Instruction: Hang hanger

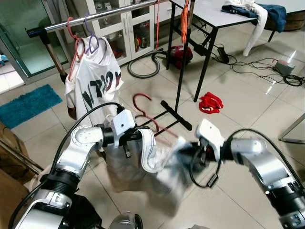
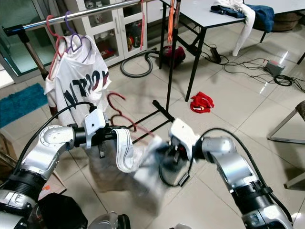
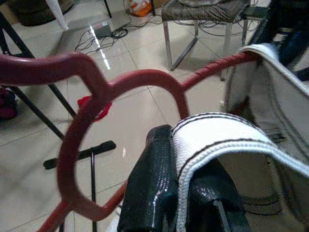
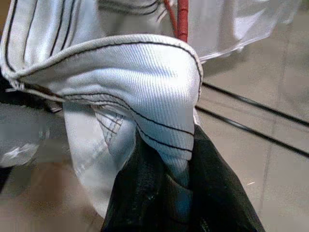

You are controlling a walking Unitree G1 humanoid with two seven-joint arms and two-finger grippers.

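A red hanger [image 1: 143, 113] sits inside a white garment [image 1: 151, 155] that I hold low over the floor between both arms. Its hook [image 3: 91, 96] sticks out above the cloth. My left gripper [image 1: 135, 138] is shut on the garment's stitched waistband. My right gripper [image 1: 188, 153], blurred, is shut on another fold of the same garment [image 4: 145, 82]. Beyond and up to the left runs the clothes rail [image 1: 95, 16]. A printed white shirt [image 1: 97, 81] hangs on it from red and purple hangers.
The rack's black post and foot [image 1: 176, 114] stand just behind the held garment. A red cloth [image 1: 210, 101] lies on the tiles to the right. A red vacuum with hose [image 1: 180, 55], a table [image 1: 214, 19], floor cables [image 1: 281, 71] and a blue rug [image 1: 28, 105] surround the rack.
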